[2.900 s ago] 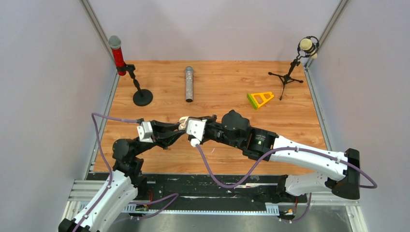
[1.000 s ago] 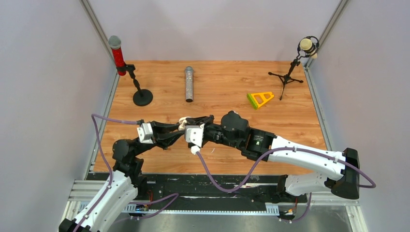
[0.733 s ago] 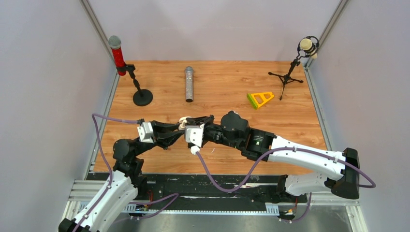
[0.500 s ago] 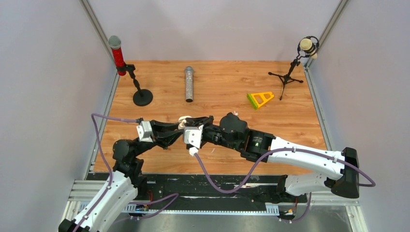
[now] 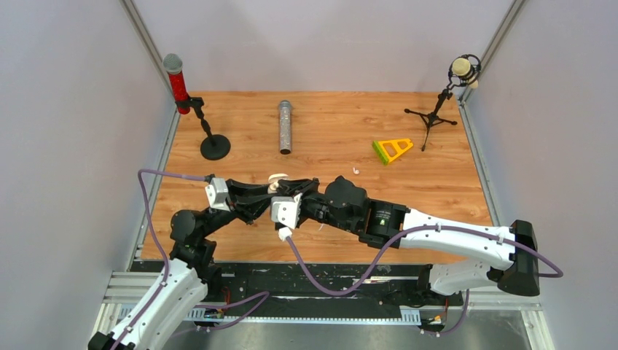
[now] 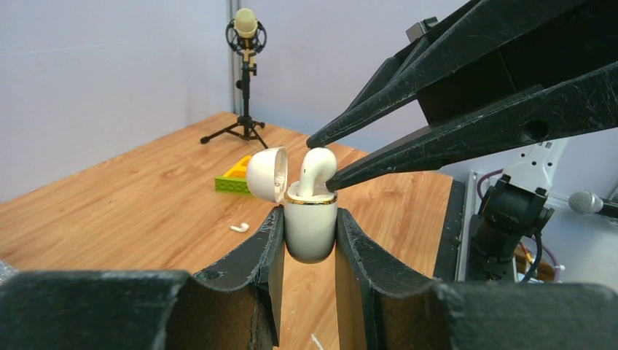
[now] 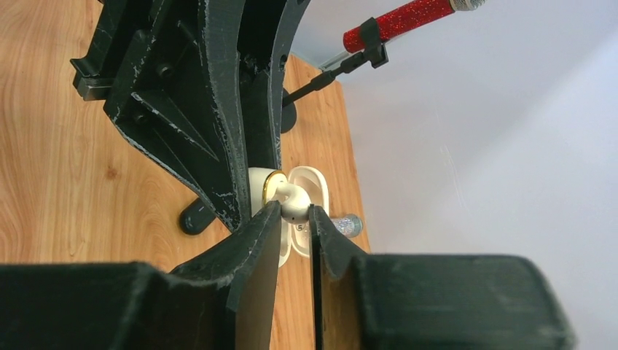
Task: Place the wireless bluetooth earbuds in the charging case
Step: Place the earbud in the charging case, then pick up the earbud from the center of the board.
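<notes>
White charging case [image 6: 310,239] is clamped upright between the two black fingers of the left hand [image 6: 309,216], held up off the wood counter [image 5: 437,182] over its front-left part. Lid [image 6: 266,173] is flipped open, standing to the left of the case mouth in the left wrist view, and a gold rim runs round the mouth.

Right hand [image 7: 294,213] sits opposite, jaws pinched narrow on a white earbud [image 6: 318,166]. The bud's rounded head is above the case rim with the stem end down inside the mouth. How deep it is seated can't be told. The right hand's lower finger is right at the rim, touching or almost touching; can't tell which.

In the top view both hands meet nose to nose and cover the case almost fully. Only a bit of cream-white shows between them.

Second white earbud [image 5: 355,170] lies loose on the counter, well apart from the case and near the green-and-yellow triangular block [image 5: 392,149]. The same bud shows in the left wrist view, behind the case and just in front of the block.

Rest of the counter:
- red glitter microphone [image 5: 175,75] on a round-base stand, back left
- silver microphone [image 5: 284,127] lying flat, back centre
- small cream-headed microphone [image 5: 461,68] on a black tripod, back right

None of these touch either arm.
</notes>
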You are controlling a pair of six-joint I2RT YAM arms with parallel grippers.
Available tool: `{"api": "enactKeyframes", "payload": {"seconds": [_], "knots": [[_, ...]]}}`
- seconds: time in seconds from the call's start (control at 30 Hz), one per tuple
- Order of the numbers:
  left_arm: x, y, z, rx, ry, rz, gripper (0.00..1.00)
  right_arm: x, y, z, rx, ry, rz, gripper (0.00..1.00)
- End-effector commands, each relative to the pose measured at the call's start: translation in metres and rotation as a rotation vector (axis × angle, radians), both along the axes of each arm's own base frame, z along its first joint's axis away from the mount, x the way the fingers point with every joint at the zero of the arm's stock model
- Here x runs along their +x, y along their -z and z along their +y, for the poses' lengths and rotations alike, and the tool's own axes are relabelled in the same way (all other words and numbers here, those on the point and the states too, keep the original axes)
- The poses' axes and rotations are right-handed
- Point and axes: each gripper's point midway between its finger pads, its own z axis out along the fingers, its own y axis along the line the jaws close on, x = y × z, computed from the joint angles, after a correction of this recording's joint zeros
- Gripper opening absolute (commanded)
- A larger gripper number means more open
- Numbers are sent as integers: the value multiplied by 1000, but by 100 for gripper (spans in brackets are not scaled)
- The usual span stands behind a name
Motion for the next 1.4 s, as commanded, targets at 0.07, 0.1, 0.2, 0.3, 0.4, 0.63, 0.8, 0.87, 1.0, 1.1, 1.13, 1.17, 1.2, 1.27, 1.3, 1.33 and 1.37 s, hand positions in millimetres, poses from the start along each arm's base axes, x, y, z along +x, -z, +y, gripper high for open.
{"api": "enactKeyframes", "payload": {"seconds": [0.07,0.1,0.2,0.3,0.4,0.63,0.8,0.87,1.0,1.1,1.13,1.17,1.2,1.27,1.3,1.33,1.37], "knots": [[1,-39,10,-77,-61,-100,0,-19,17,1,-53,-55,86,31],[1,-38,10,-76,-63,-101,0,-20,16,1,-51,-57,93,36],[0,-38,10,-75,-61,-103,0,-23,9,1,-30,-67,107,45],[0,-39,10,-74,-60,-110,0,-24,-1,-1,0,-71,115,47],[-1,-38,10,-72,-58,-110,0,-17,-23,-8,88,-21,159,49],[3,-37,11,-71,-75,-101,0,42,-78,-70,419,153,498,60],[5,-36,11,-67,-83,-96,0,118,-22,-135,520,543,845,63],[5,-36,11,-66,-83,-97,0,147,22,-167,547,766,988,62],[4,-37,11,-65,-82,-109,0,183,113,-219,600,1091,1256,54],[3,-36,11,-62,-80,-109,0,197,169,-235,571,1247,1358,50],[3,-37,11,-63,-81,-113,0,200,183,-236,552,1278,1376,49],[3,-36,11,-60,-79,-113,0,203,192,-234,546,1296,1403,49],[3,-36,11,-60,-78,-115,0,206,201,-231,531,1307,1424,49],[3,-37,11,-59,-77,-120,0,213,217,-227,499,1321,1455,49],[2,-36,11,-58,-74,-120,0,216,224,-224,483,1323,1470,49],[2,-36,10,-58,-72,-122,0,218,232,-222,468,1327,1488,48],[1,-37,10,-58,-69,-125,0,219,239,-220,454,1334,1505,48]]}}
